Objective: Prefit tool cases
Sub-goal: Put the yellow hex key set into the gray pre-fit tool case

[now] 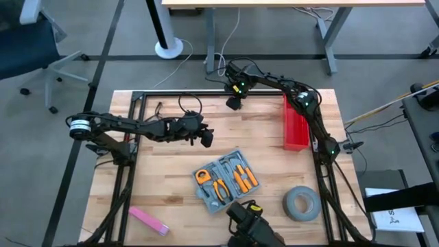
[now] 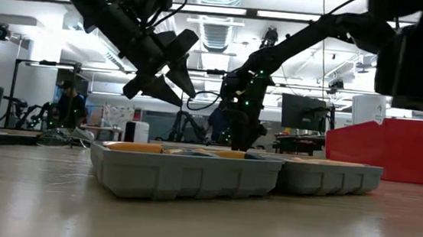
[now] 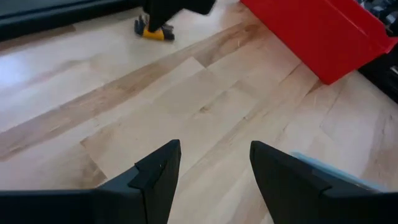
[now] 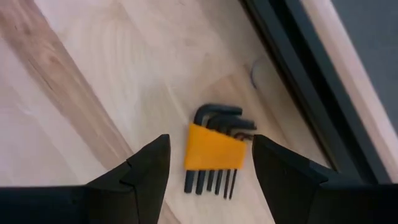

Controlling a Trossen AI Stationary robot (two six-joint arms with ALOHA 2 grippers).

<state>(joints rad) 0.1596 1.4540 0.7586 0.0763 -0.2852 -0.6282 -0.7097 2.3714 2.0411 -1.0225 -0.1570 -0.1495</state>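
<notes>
The blue-grey tool case lies open and flat on the wooden table, with orange-handled tools in its recesses; in the low view its two halves sit side by side. My left gripper hangs open above bare table, to the far left of the case. My right gripper is at the table's far edge, pointing down and open. An orange-sleeved set of black hex keys lies flat on the table below it, between the lines of its two fingers and apart from them. The left wrist view also shows the key set.
A red bin stands at the far right, a grey tape roll at the near right, and a pink flat piece at the near left. A black frame rail runs along the far edge next to the hex keys.
</notes>
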